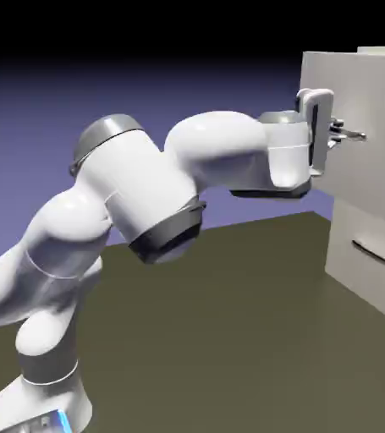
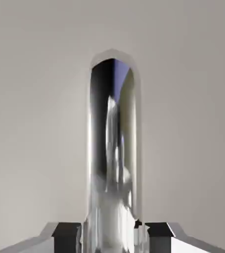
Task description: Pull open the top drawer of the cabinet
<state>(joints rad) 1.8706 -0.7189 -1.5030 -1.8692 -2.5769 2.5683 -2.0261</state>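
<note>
Gripping one handle (image 2: 100,148): two fingers (image 2: 66,238)

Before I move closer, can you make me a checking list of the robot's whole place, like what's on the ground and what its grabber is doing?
Surface: dark olive, bare where it shows.
Job's things: the top drawer juts out past the lower drawer, so it looks partly open.
Clutter: nothing seen.
Gripper: closed on the top drawer's shiny handle, one fingertip on each side.
Cables: nothing seen.
Surroundings: blue-violet backdrop, black above it; the cabinet's far side is out of the picture.
</note>
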